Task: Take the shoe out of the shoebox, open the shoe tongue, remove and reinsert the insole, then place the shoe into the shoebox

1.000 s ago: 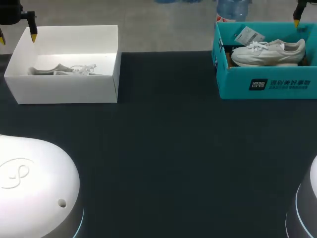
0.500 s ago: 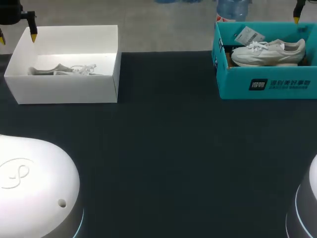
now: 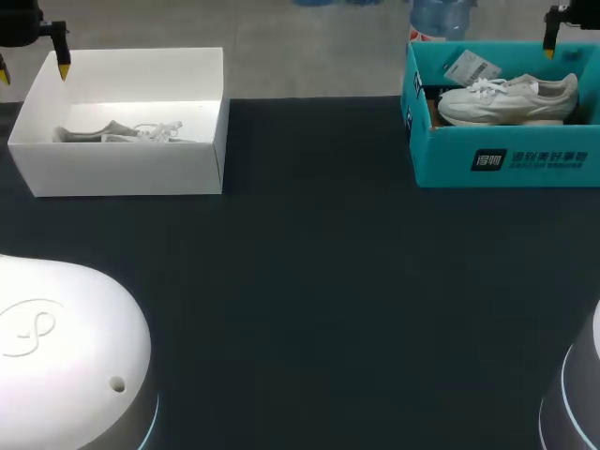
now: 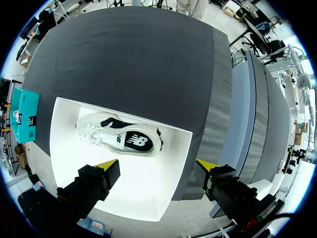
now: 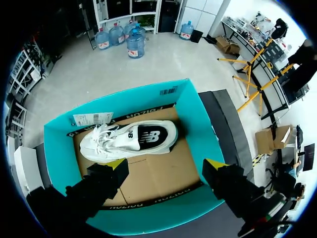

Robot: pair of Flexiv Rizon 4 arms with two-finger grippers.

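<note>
Both jaws wide apart, nothing held

White shoe (image 3: 506,97) on side in open teal shoebox (image 3: 506,159), far right; second shoe (image 3: 117,132) in white box (image 3: 127,173), far left.

The worktop (image 3: 328,300) is near-black. A plain white box (image 3: 131,171) holds a white shoe (image 4: 121,139) with a black side panel; a teal box (image 3: 441,155), brown cardboard inside with a black printed band, holds a second shoe (image 5: 130,139) in the same white and black. The left hand (image 4: 157,164) and right hand (image 5: 166,164) are black, yellow-tipped.
</note>
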